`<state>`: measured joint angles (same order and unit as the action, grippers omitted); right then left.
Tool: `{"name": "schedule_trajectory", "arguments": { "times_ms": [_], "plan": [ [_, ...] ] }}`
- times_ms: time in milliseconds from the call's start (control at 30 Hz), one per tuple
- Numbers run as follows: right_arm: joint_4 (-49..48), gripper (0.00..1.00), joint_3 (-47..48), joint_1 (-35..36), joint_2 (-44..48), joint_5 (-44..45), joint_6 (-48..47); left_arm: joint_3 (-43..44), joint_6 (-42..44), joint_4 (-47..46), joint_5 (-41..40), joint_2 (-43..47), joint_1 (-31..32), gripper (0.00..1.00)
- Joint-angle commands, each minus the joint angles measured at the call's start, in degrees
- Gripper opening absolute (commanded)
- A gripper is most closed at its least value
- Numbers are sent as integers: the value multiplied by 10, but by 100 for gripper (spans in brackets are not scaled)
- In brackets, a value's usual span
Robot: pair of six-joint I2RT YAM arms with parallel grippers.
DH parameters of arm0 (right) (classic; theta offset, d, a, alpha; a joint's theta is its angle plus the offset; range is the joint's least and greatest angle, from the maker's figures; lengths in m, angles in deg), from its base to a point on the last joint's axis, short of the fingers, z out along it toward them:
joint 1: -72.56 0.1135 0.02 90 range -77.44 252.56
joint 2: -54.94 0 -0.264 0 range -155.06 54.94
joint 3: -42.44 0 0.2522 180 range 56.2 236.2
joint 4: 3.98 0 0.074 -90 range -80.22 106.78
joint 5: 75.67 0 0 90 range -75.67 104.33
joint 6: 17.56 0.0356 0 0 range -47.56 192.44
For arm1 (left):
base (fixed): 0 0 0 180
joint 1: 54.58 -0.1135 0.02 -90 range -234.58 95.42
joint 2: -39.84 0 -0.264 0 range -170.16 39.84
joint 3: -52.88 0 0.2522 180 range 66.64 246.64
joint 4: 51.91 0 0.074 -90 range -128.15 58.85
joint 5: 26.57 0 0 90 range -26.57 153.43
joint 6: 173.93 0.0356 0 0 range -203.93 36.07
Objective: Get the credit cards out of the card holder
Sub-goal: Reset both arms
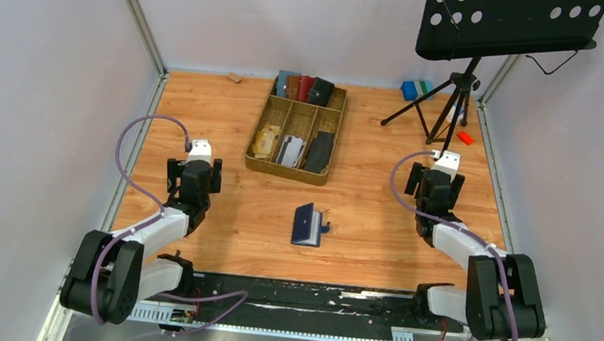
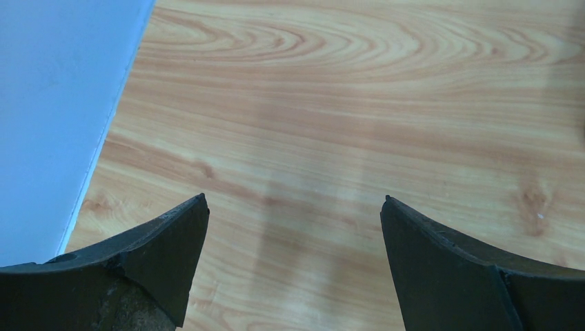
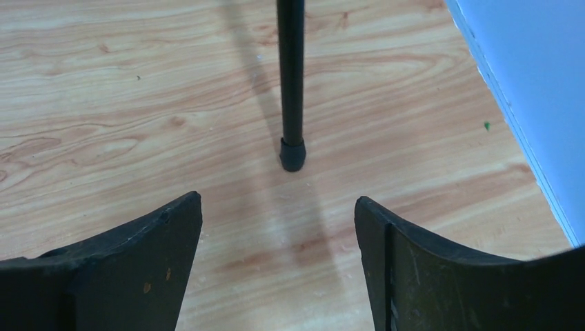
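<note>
Card holder (image 1: 307,225) is lying mid-surface toward the near edge; left gripper (image 2: 294,200) and right gripper (image 3: 277,198) are hanging released and empty by the side edges. Credit cards (image 1: 289,150) are sitting in the tray (image 1: 286,172) toward the far edge, so emptying is looking done, pockets unseen.

Bright even light, soft shadows, sharp focus
</note>
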<state>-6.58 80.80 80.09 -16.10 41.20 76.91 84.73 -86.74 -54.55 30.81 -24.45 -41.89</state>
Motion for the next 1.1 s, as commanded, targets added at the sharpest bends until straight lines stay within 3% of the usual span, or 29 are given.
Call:
{"name": "schedule_trajectory", "arguments": {
  "times_ms": [0,100,167,333,467,567,600,633,1067],
  "plan": [
    [-187,82,-30,-7,-36,-38,-42,14,23,-125,71,-30,-41,100],
    [-209,82,-33,-13,-40,-69,-80,15,36,-171,104,-59,-62,100],
    [-278,82,-59,-17,-46,-89,-95,10,42,-219,135,-71,-67,100],
    [-322,81,-75,-28,-71,-95,-86,21,64,-239,212,-97,-68,100],
    [-334,80,-81,-28,-74,-105,-91,-65,59,-448,209,-141,-74,100],
    [-357,83,-96,-29,-80,-117,-92,-67,59,-445,207,-141,-74,100],
    [-386,96,-103,-31,-90,-119,-96,-68,58,-450,207,-142,-74,100],
    [-401,99,-107,-31,-94,-120,-98,-70,62,-454,214,-143,-74,99],
    [-387,100,-106,-33,-86,-124,-96,-69,65,-443,226,-138,-73,100]
  ]
}}
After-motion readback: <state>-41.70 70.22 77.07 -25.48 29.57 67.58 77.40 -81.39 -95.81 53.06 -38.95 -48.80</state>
